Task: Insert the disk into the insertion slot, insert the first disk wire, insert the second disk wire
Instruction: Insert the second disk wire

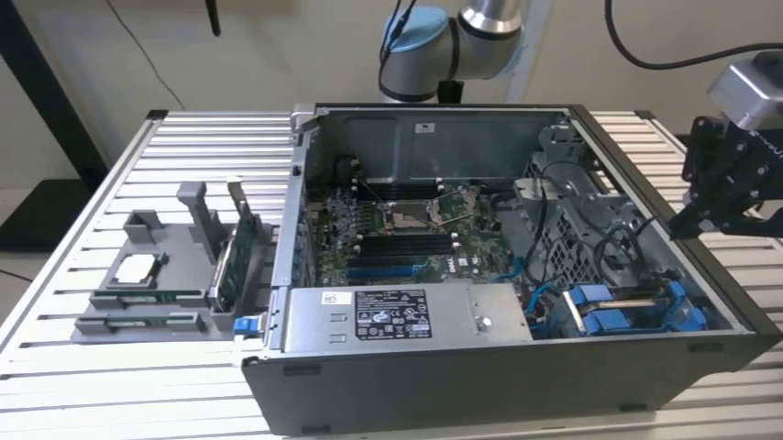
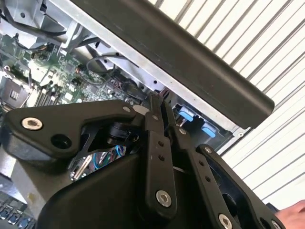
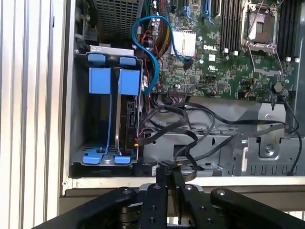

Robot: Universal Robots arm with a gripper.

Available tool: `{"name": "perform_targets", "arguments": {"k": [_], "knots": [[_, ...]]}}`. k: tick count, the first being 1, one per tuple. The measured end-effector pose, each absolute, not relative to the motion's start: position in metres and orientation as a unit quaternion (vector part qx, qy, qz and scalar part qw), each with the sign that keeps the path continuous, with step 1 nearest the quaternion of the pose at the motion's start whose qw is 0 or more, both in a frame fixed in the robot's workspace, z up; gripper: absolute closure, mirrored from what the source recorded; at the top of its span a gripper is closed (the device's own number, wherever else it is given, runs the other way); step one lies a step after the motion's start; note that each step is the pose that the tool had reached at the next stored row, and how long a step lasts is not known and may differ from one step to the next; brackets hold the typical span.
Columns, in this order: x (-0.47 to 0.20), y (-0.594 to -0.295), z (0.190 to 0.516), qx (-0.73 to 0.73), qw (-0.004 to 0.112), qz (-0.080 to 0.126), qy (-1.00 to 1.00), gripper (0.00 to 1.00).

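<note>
The open computer case [image 1: 490, 385] lies on a slatted table. In its drive cage [image 3: 78, 119] two blue carriers [image 3: 100, 78] stand side by side. The disk [image 3: 128, 121] sits edge-on in the insertion slot, in the carrier nearer the motherboard. Loose black wires [image 3: 190, 129] lie beside the cage, and a blue cable [image 3: 148, 62] curves toward it. I cannot tell whether any wire is plugged into the disk. My gripper [image 1: 677, 231] hangs outside the case's wall at the exterior view's right. It is nearly shut, its fingers [image 3: 164, 191] slightly apart, as the second wrist view [image 2: 158, 109] also shows, most likely stopped by something thin between them.
A grey fixture [image 1: 153, 275] with a green card [image 1: 235, 247] stands on the table at the exterior view's left. The power supply [image 1: 404, 316] fills the case's front. The motherboard [image 1: 404, 229] lies in the middle. A hand [image 2: 295, 212] shows in the second wrist view.
</note>
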State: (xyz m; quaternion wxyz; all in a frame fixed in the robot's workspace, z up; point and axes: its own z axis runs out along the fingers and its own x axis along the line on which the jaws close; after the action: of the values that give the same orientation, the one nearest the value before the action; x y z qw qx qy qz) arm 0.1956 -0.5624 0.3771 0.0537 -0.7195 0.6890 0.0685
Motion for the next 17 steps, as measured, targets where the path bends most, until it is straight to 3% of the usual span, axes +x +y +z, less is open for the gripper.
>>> {"name": "perform_targets", "arguments": {"k": [17], "knots": [[0.160,-0.562,0.386,-0.720,0.057,0.061,0.689,0.84]]}}
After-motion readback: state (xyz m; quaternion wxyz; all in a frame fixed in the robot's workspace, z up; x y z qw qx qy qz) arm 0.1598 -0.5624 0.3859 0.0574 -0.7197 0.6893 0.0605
